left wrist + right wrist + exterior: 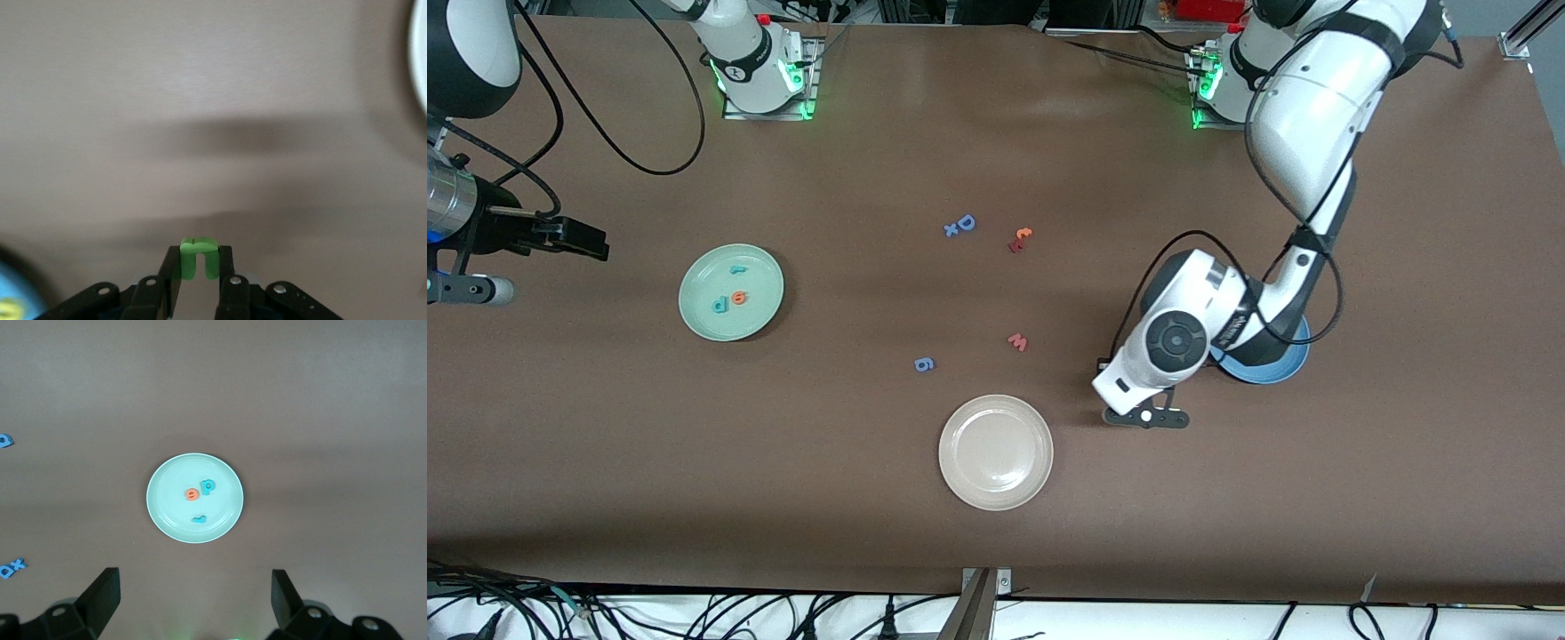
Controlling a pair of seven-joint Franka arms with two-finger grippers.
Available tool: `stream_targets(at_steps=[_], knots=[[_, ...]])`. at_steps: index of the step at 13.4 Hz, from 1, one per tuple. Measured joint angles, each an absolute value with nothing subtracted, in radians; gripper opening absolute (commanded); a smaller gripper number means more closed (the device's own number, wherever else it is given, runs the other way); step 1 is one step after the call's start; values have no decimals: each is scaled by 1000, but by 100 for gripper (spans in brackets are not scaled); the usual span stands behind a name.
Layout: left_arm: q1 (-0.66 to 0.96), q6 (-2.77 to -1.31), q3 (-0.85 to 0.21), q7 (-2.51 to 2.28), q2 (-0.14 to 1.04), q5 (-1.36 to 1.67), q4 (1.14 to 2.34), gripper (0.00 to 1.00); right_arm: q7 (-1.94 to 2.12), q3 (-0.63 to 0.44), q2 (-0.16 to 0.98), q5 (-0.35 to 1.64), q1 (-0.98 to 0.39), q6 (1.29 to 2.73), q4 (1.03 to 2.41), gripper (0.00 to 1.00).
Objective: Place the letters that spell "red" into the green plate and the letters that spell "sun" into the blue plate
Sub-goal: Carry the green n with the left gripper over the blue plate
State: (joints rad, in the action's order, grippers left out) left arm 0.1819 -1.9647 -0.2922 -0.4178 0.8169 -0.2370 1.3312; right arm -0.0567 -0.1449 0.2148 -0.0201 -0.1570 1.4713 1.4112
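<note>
I've got the green plate (731, 292) at the right arm's end holding teal r (737, 268), orange e (739, 298) and teal d (719, 306). Blue plate (1282, 368) sits half hidden under my left arm. Left gripper (199, 277) is pinched on the green n (199, 257) over bare table beside it. Right gripper (193, 603) waits, fingers spread, high above the green plate.

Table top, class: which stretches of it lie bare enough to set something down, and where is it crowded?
Bare brown table runs between the green plate and the beige-white plate; the beige-white plate itself holds nothing. Crowded: loose letters between the blue D and red w.
</note>
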Motion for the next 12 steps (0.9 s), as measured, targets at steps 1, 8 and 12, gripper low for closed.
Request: stream_targets(at_steps=[1, 8, 12], knots=[[157, -1959, -293, -378, 786, -237, 1363, 15, -57, -145, 215, -20, -157, 1471, 1411, 100], [-27, -2046, -299, -141, 565, -237, 1686, 18, -57, -145, 215, -20, -157, 1472, 1412, 100], [-113, -2109, -302, -81, 510, -237, 1814, 19, -57, -145, 215, -20, -157, 1472, 1412, 100]])
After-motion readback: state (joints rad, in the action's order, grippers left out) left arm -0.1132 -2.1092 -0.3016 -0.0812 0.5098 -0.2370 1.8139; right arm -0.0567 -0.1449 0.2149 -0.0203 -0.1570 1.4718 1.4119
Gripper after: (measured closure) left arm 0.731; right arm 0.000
